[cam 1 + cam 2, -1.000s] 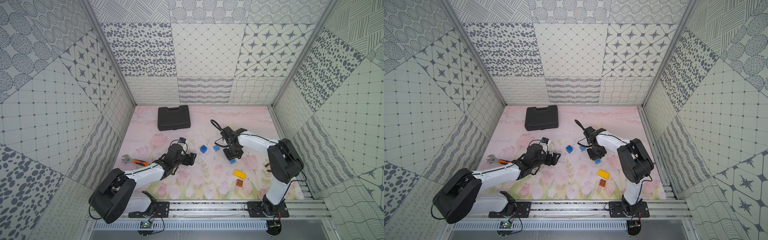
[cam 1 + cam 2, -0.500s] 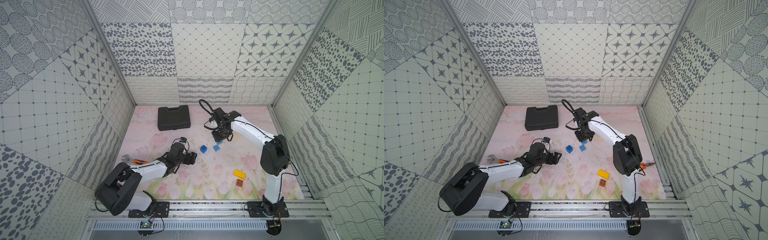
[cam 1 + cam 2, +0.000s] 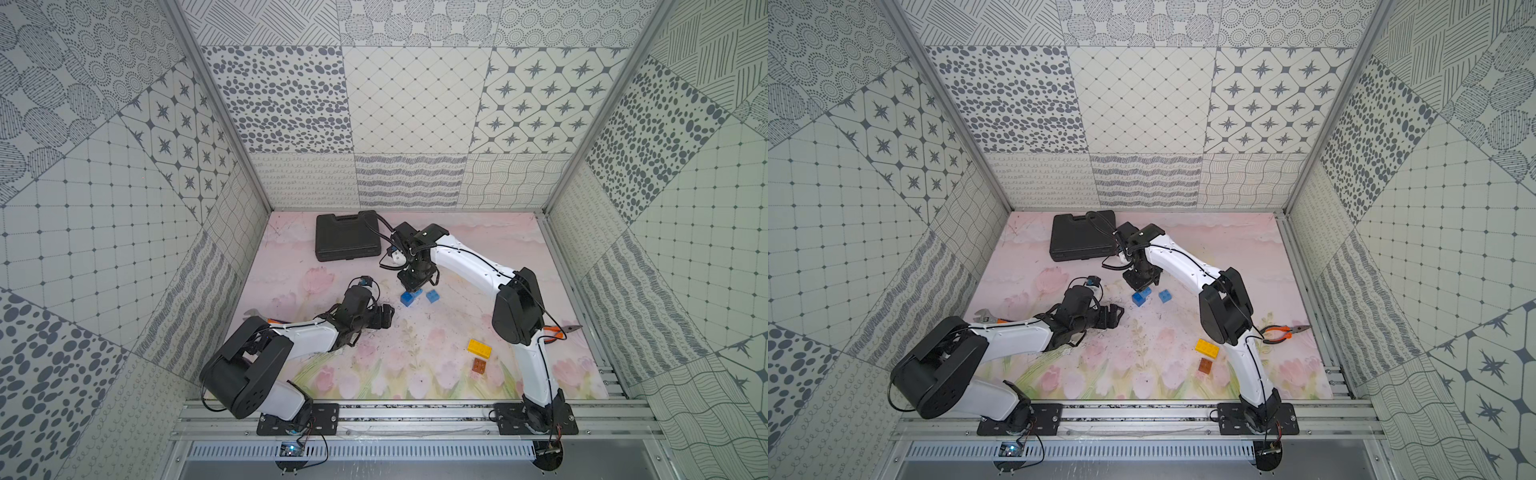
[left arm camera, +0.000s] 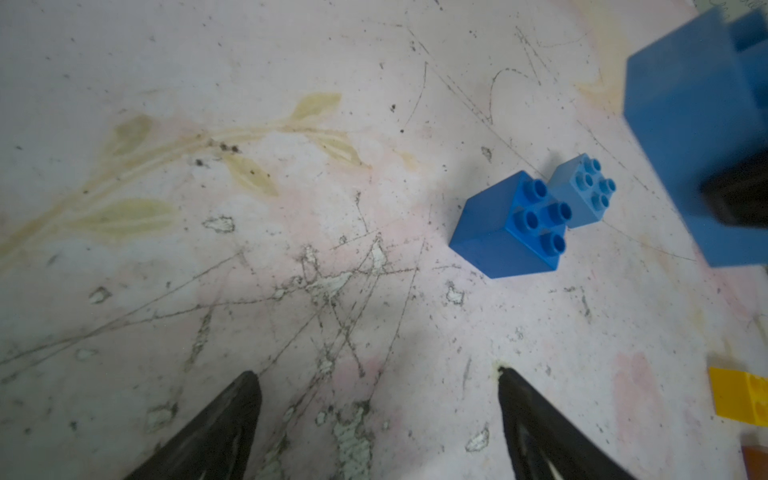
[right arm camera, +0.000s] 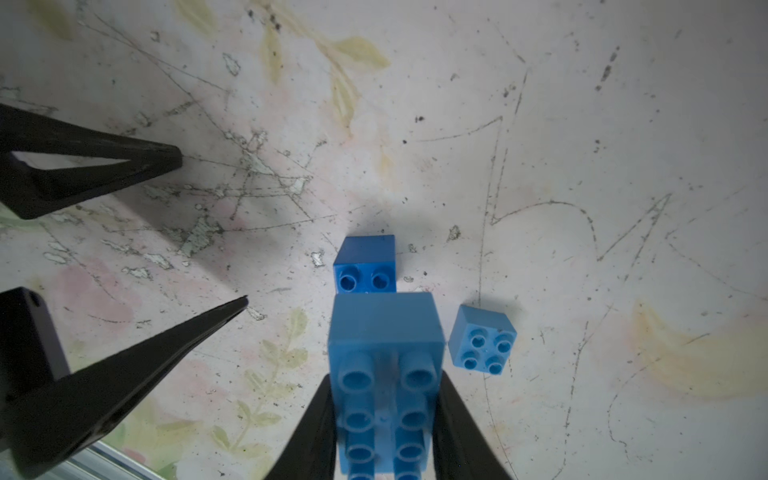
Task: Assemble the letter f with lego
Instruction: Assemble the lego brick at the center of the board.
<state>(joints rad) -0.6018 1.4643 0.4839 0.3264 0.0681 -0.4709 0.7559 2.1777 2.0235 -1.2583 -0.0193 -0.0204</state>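
In both top views the left hand [image 3: 388, 316] lies low at centre left of the floral tabletop [image 3: 415, 332], pointing right. The left wrist view shows its fingers [image 4: 216, 424] spread wide with nothing between them.

Just right of it and a little higher in the frame stands the dark blue brick [image 3: 408, 298], studs up. Next to that, near but apart, is the small light blue brick [image 3: 432, 296]. The right hand [image 3: 415, 286] hangs just above these two in the frame, pointing down, narrowed on a long brick [image 5: 384, 328] of light blue. In the right wrist view its fingers [image 5: 453, 419] press the two long side walls. The studded face is turned to the camera, and the brick's free end hides part of the dark blue brick at lower centre. Whether the two touch I cannot tell.

Further right and lower, well apart from the blue ones, lies the yellow brick [image 3: 479, 348]. The brown brick [image 3: 478, 365] is just below it. No F is joined yet.

The bricks look light, stiff and smooth. They should not give under a squeeze, but could slide or twist out of such thin fingertips. Flat opposite walls are the place to hold, leaving the studs free. The joins are press fits, so studs likely need to line up squarely before any push. A loose brick on the tabletop may skate away unless the left hand steadies it.
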